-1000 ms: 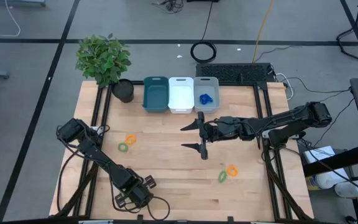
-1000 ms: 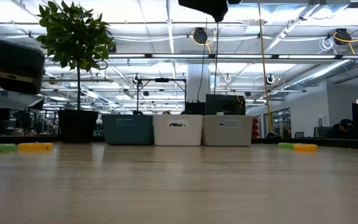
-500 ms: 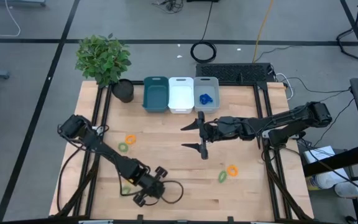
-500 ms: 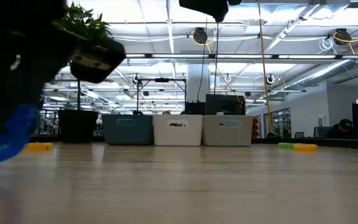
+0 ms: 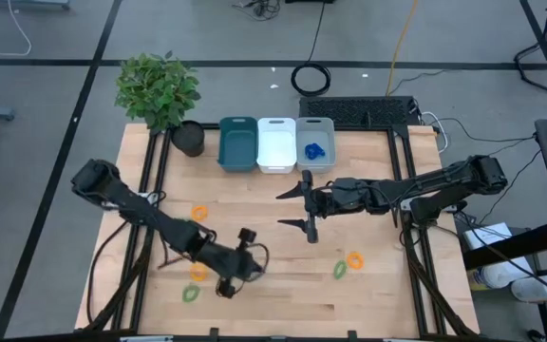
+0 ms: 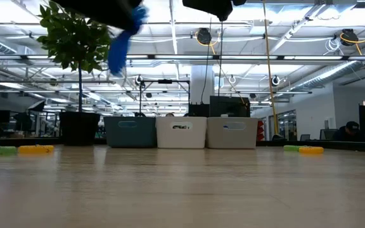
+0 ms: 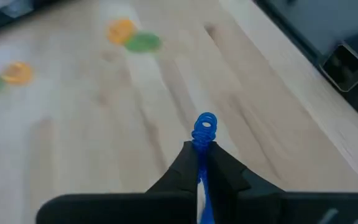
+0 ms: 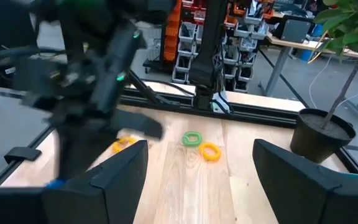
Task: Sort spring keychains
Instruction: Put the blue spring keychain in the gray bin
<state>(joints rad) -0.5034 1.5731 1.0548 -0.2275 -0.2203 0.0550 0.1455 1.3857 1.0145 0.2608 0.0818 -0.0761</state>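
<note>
Left gripper (image 7: pixel 201 163) swung inward, coiled blue keychain (image 7: pixel 204 129) clamped

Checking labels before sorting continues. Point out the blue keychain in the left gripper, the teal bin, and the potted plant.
blue keychain (image 7: pixel 204 127): left wrist view, coil end beyond the left gripper (image 7: pixel 199 159).
teal bin (image 5: pixel 237 145): high view, its floor.
potted plant (image 5: pixel 159 87): high view, the leaves.

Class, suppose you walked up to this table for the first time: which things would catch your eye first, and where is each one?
First, the left tool, over the table's front-left part, shut on a blue spring keychain. Next, the right tool hanging wide open over the middle of the table, in front of the three bins. Then the blue keychains already lying in the grey bin, the rightmost of the row at the back.
</note>
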